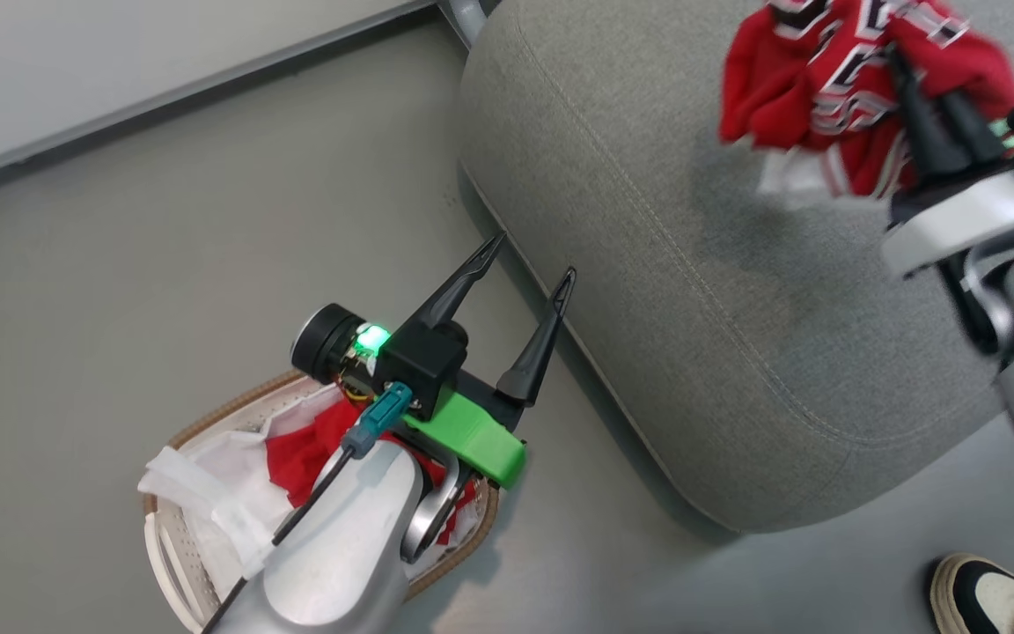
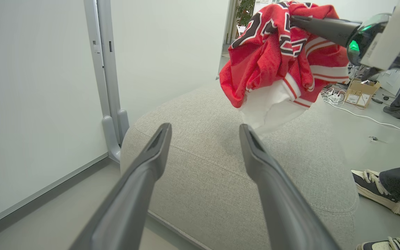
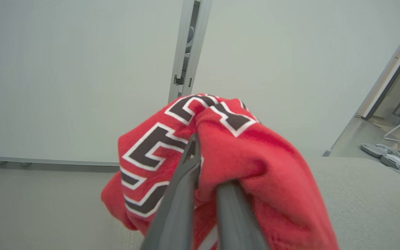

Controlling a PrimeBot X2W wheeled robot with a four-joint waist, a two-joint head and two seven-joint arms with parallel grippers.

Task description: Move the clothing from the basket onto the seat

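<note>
Red jersey (image 1: 833, 88) hung bunched above the grey seat (image 1: 692, 308), pinched by the right gripper (image 1: 903, 79).
Its soft knit, with dark white-edged lettering and striped white trim, was crumpled into a loose ball, and the long tapered dark fingers were pressed together on a fold of it; the left wrist view showed the bundle clear of the coarse woven upholstery, over the cushion's rounded, seam-stitched top. The left gripper (image 1: 534, 255) stood spread wide and empty beside the seat's edge, above the oval perforated white basket (image 1: 225, 407) with its brown woven rim, where another red garment (image 1: 296, 462) lay rumpled against a thin white liner sheet (image 1: 208, 493). A pale shoe (image 1: 991, 599) stood on the smooth grey floor (image 1: 120, 264) near the seat's corner.
</note>
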